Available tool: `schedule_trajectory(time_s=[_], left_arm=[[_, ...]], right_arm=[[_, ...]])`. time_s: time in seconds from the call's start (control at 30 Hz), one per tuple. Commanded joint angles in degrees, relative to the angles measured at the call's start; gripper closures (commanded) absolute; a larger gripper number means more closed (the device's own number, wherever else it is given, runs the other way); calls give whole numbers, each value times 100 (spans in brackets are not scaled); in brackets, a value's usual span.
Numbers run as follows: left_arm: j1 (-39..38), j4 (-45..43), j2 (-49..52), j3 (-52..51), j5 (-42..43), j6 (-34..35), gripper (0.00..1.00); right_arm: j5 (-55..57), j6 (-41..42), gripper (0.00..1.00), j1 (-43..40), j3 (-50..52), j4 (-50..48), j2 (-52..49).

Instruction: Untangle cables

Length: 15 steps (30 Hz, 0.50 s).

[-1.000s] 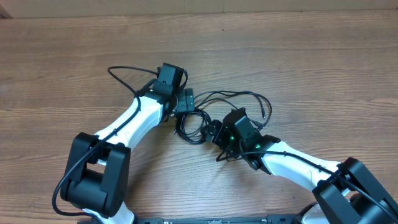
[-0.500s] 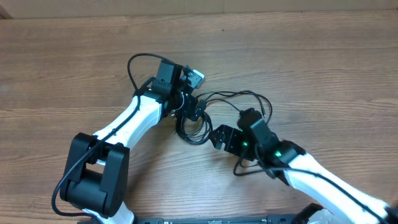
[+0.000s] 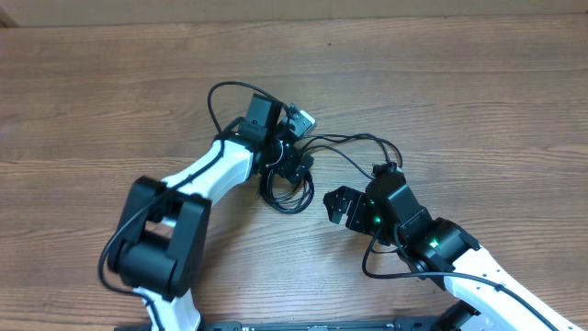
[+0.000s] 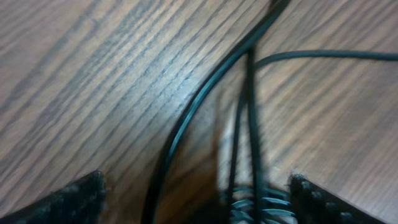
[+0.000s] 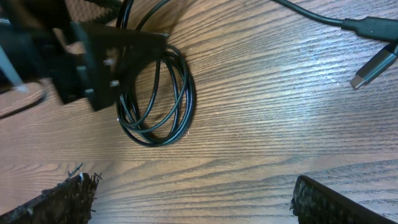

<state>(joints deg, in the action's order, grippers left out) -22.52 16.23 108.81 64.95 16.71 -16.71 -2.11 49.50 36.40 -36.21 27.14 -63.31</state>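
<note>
You are looking at a brown wood-grain table (image 3: 478, 83) filling the frame, the cables (image 3: 287, 191) bunching at centre, coil lying low, loops stretching rightward, left gripper (image 3: 296, 142) standing spread astride them, right gripper (image 3: 338, 206) gaping empty just right.

**Operator:** Right hand (image 3: 334, 207), change of state?
**Technician:** It has withdrawn rightward, clear of the coiled cables (image 3: 285, 191). Its jaws have spread wide, with nothing between them.
**Operator:** Left hand (image 3: 292, 144)?
**Technician:** It has shifted right and rotated. It now straddles the strands just above the coil.
</note>
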Motion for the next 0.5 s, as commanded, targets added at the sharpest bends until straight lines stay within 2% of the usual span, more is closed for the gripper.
schedule_trajectory(time_s=[0.0,0.03,0.07,0.1,0.13,0.27,0.47], left_arm=[[-11,-356,372,72,-59,-107,24],[-11,-407,407,72,-59,-107,44],[-11,-437,424,72,-61,-107,60],[-9,-483,424,74,-61,-94,87],[0,-529,420,81,-72,-85,96],[76,-498,203,249,-74,612,96],[205,688,-907,748,-74,1578,96]], right_arm=[[101,-50,0,-15,13,4,13],[101,-50,0,-15,13,7,13],[101,-50,0,-15,13,7,13],[101,-50,0,-15,13,7,13],[101,-50,0,-15,13,7,13],[98,-42,0,-15,13,0,13],[-188,-26,0,-15,13,-52,13]])
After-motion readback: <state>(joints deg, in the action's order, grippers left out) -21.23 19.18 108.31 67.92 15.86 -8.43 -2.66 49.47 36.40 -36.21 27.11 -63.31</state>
